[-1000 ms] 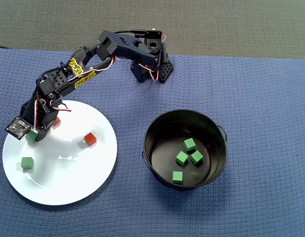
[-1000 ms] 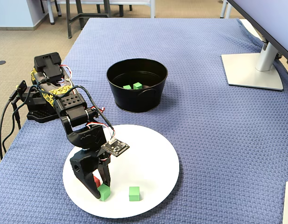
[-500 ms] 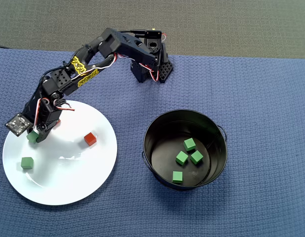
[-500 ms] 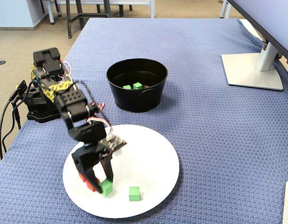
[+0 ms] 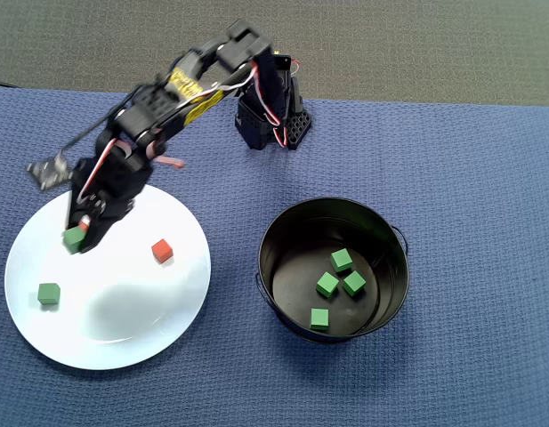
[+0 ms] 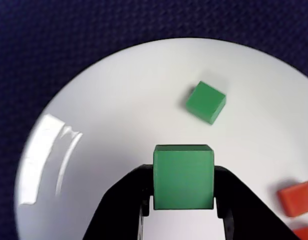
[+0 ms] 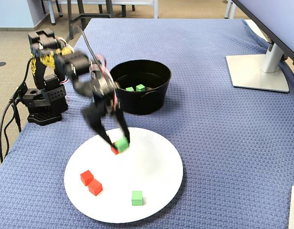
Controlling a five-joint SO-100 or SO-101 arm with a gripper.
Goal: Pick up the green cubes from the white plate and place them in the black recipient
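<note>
My gripper (image 6: 183,192) is shut on a green cube (image 6: 183,175) and holds it in the air above the white plate (image 6: 119,110). In the overhead view the gripper (image 5: 79,235) and the held cube (image 5: 74,238) hang over the plate's (image 5: 123,311) far left part. In the fixed view the held cube (image 7: 121,144) is well off the plate (image 7: 151,181), and the arm is blurred. Another green cube (image 5: 49,293) (image 7: 136,197) (image 6: 206,102) lies on the plate. The black recipient (image 5: 262,267) (image 7: 137,102) holds several green cubes (image 5: 326,285).
Red cubes lie on the plate: two together (image 7: 90,182) and one (image 5: 162,251) nearer the middle. The arm's base (image 5: 272,124) stands at the table's far edge. A monitor foot (image 7: 258,71) sits at the far right on the blue cloth.
The gripper closed on the green cube at the plate's edge, lifted it, and the arm has risen and swung toward the plate's middle. The red cube it hid now shows.
</note>
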